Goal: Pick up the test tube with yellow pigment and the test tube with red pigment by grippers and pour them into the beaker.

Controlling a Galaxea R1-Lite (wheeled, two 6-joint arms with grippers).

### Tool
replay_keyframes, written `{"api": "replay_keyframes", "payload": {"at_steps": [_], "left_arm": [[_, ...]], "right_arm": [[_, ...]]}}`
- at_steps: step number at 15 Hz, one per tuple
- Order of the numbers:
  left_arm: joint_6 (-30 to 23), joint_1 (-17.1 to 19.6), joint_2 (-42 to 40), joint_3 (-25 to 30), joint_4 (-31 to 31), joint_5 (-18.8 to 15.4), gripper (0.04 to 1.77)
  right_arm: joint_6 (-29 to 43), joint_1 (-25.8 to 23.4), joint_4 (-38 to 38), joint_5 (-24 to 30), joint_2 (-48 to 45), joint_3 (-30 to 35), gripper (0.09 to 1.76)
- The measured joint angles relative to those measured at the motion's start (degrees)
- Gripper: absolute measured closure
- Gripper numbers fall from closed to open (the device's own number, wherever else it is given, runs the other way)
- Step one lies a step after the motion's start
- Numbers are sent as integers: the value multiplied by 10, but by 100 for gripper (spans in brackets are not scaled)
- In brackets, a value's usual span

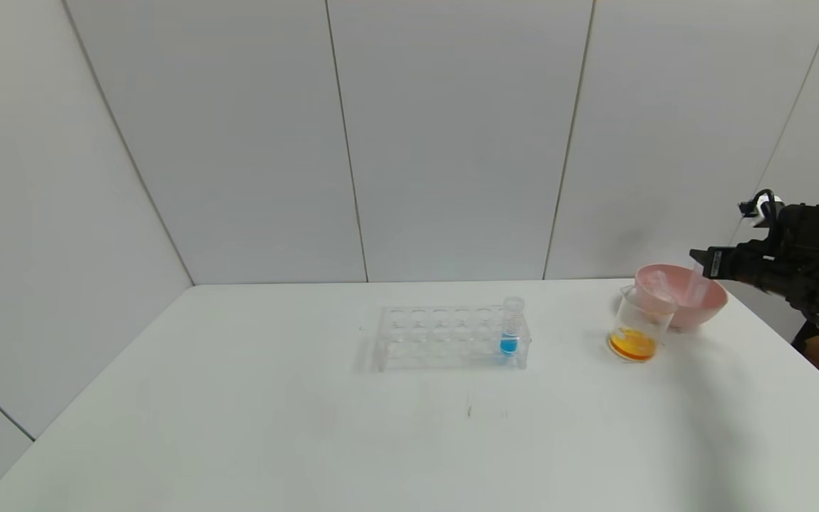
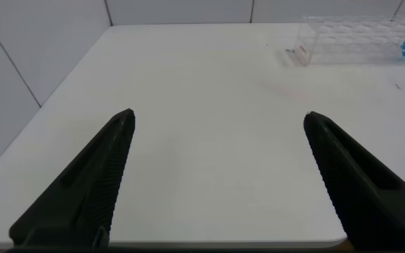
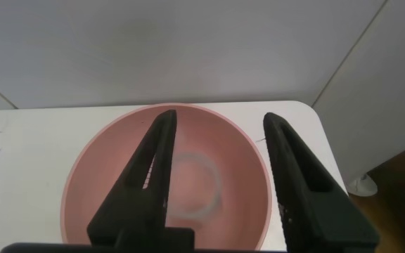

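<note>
The right claw [image 3: 216, 176] hangs parted and empty straight above the pink bowl [image 3: 90, 176], a clear tube [image 3: 195, 184] lying inside it, beaker [image 1: 638, 327] just beside

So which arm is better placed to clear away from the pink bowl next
The right. The right gripper hangs open over the pink bowl, which holds a clear tube. The left gripper is open over bare table, far off.
</note>
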Motion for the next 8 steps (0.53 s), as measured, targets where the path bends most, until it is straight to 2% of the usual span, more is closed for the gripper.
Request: {"api": "replay_keyframes", "payload": {"at_steps": [4,8], "left_arm": [[0,0,0,0,0,0,9],[0,0,0,0,0,0,9]], "right_arm": [[0,0,4,0,-6,5,60],[0,-1,5,-1,-12,7,41]]}}
